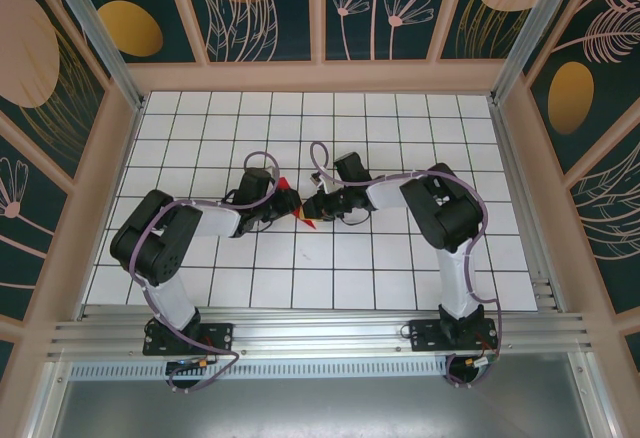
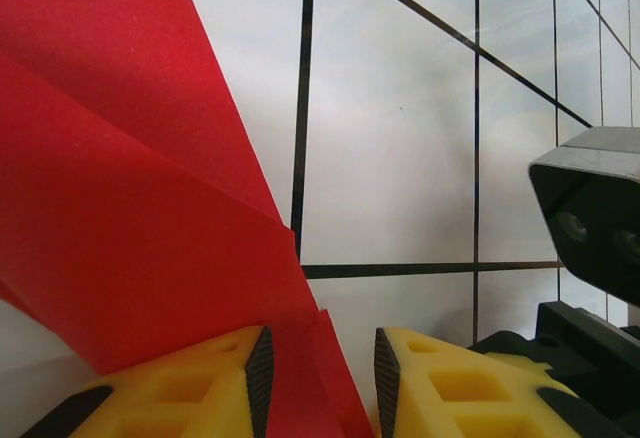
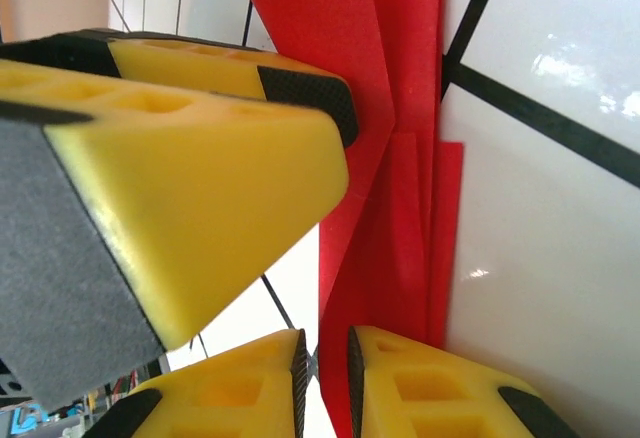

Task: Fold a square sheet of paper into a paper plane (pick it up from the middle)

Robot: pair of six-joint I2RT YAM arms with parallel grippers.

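The left claw [image 2: 322, 340] has the red paper [image 2: 130, 208] between its yellow fingers [image 2: 200, 388]. The folded layers lie against one black pad and meet the other low down, but it does not grip the paper. The right claw [image 3: 327, 338] faces it from the other side, its jaws a narrow slit apart with the paper's edge in that slit; whether the pads press it I cannot tell. In the right wrist view the left claw's fingers sit just beside the paper's stacked folds. From above, the two claws meet nose to nose near the middle of the counter [image 1: 400, 278]. The paper lies between them, one red tip pointing to the far side and another to the near side. The counter is white tile with black grid lines. Both arms reach inward from their bases on a metal rail [image 1: 320, 330] at the near edge. Dark flower-patterned walls [image 1: 260, 8] stand around.
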